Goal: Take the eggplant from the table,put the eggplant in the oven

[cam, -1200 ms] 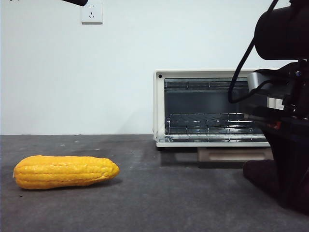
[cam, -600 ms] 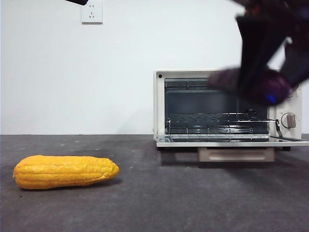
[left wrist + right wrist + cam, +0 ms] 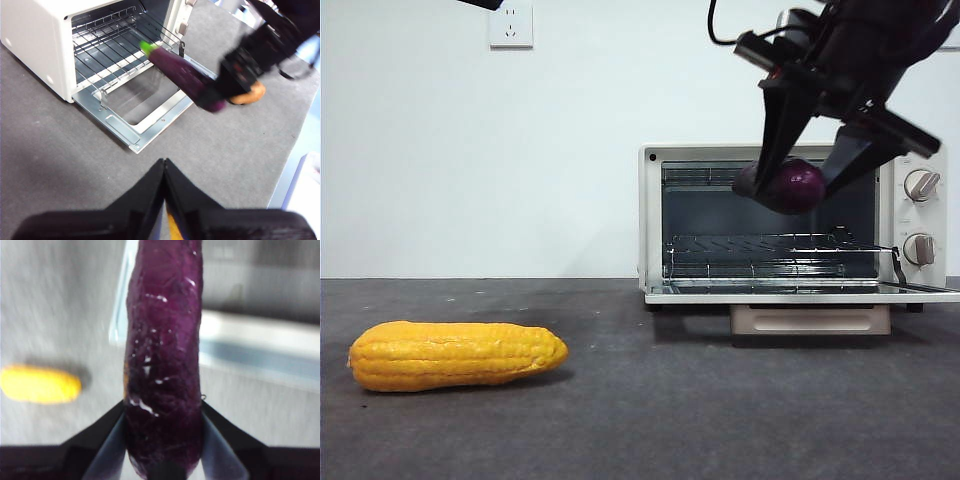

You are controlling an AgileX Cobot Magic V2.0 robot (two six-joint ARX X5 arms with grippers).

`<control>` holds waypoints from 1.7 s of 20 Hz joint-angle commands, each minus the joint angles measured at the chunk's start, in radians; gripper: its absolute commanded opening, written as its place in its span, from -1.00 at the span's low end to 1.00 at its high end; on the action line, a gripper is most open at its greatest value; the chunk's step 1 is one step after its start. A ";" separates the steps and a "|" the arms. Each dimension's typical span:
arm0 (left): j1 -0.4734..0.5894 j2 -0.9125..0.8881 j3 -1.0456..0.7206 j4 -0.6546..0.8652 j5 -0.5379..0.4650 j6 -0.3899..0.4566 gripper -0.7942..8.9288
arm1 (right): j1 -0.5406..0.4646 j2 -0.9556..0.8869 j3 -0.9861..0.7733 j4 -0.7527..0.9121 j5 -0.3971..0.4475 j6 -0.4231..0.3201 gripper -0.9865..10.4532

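No legible text, brand, number or sign found on the cream-white toaster oven with open glass door (image 3: 790, 225), its two round knobs (image 3: 920, 185), the white wall socket plate (image 3: 510, 24) or the ridged yellow corn cob (image 3: 455, 355); knob markings too small to read

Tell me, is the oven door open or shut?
Open. The oven shows its wire rack, and its door lies folded down flat.

You can see a long yellow corn cob (image 3: 455, 355) with ridged kernels lying on its side, well apart from everything else. High on the plain white wall (image 3: 470, 150) behind it sits a white square power socket (image 3: 510, 25).
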 commanded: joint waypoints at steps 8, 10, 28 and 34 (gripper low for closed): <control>0.001 -0.003 -0.005 -0.004 0.005 0.012 -0.85 | -0.146 0.164 0.122 0.135 -0.021 0.114 -0.84; 0.001 -0.003 -0.005 -0.005 0.005 0.011 -0.85 | -0.159 0.182 0.122 0.185 -0.021 0.162 -0.84; 0.001 -0.003 -0.005 -0.038 0.005 0.012 -0.85 | -0.163 0.290 0.122 0.472 0.172 0.322 -0.32; 0.001 -0.003 -0.005 -0.038 0.005 0.012 -0.85 | -0.163 0.288 0.122 0.448 0.169 0.313 -0.32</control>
